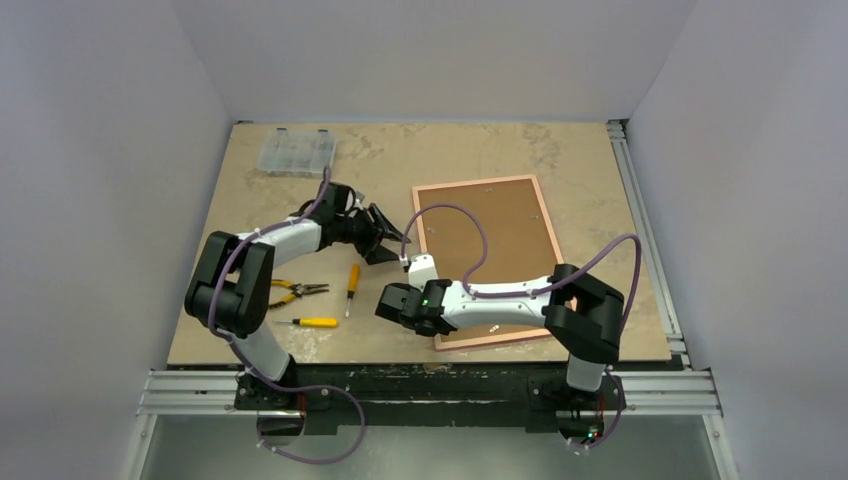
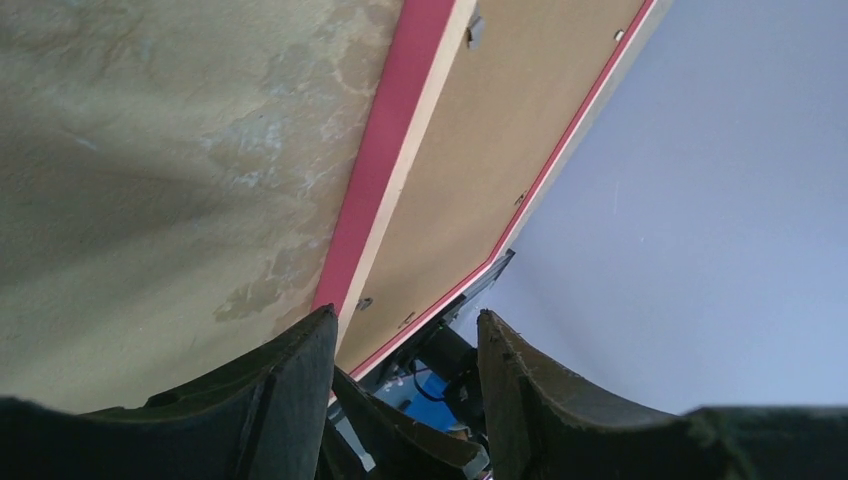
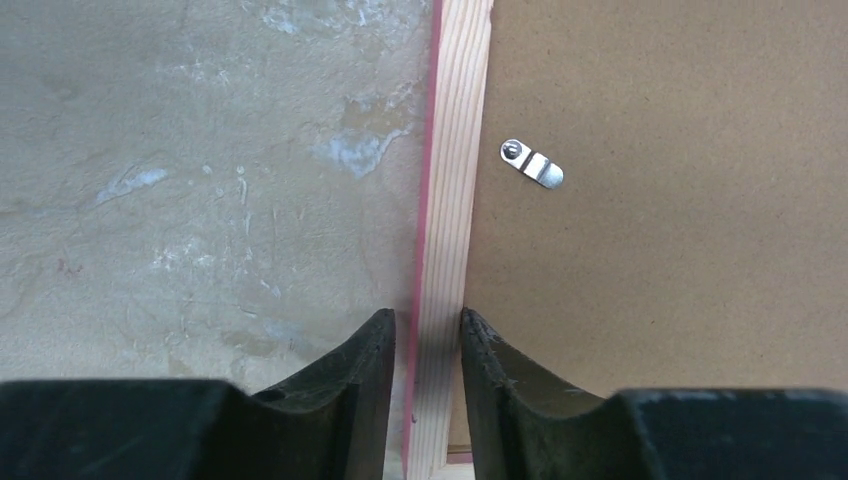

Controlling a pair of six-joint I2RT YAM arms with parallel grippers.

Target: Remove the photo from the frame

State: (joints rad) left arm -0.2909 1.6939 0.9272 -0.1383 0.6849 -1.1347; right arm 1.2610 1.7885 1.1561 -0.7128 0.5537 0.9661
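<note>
The pink frame [image 1: 546, 215] lies face down on the table, right of centre. The photo's brown board back [image 1: 490, 235] fills it; the print side is hidden. My left gripper [image 1: 395, 243] is open and empty, just off the frame's left side. In the left wrist view its open gripper [image 2: 405, 325] points at the frame's pink side [image 2: 385, 150] and the board [image 2: 500, 150]. My right gripper [image 1: 415, 310] is at the frame's near left corner. In the right wrist view that gripper [image 3: 428, 318] straddles the left rail [image 3: 455, 200] closely, beside the board [image 3: 680, 250].
A metal turn clip [image 3: 532, 165] sits on the board near the rail. A clear parts box [image 1: 295, 152] is at the far left. Yellow-handled pliers [image 1: 290, 290] and two screwdrivers [image 1: 352, 282] [image 1: 312, 322] lie left of the frame. An aluminium rail [image 1: 640, 220] runs along the table's right edge.
</note>
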